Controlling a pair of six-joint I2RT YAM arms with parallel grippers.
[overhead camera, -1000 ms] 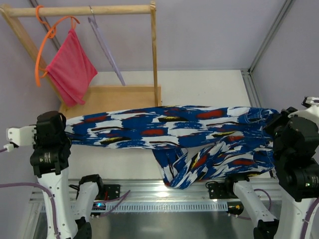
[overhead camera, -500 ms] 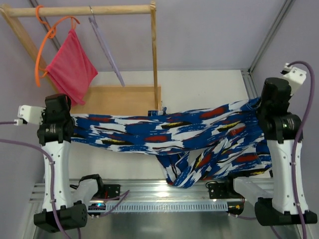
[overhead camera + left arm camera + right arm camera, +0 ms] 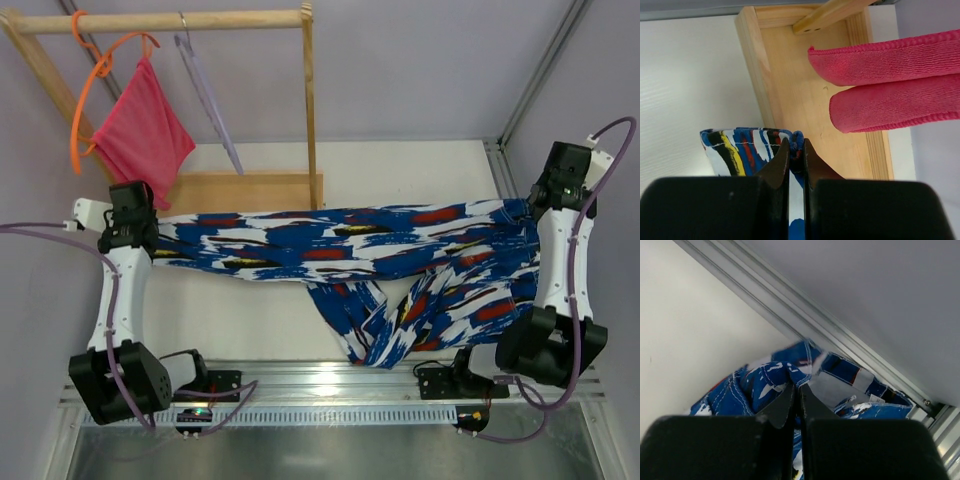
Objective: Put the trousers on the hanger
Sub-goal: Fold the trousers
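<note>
Left gripper (image 3: 796, 146) and right gripper (image 3: 799, 390) pinch the trousers' (image 3: 330, 250) 2 ends, spreading the cloth taut between their jaws, ready for the hanger (image 3: 212, 108).

The left arm (image 3: 118, 290) extends from its base to the left end of the trousers (image 3: 330, 245). The left gripper (image 3: 796, 145) is clamped on the cloth there. The right arm (image 3: 560, 270) extends to the trousers' right end, where the right gripper (image 3: 796, 388) is likewise clamped on cloth.
</note>
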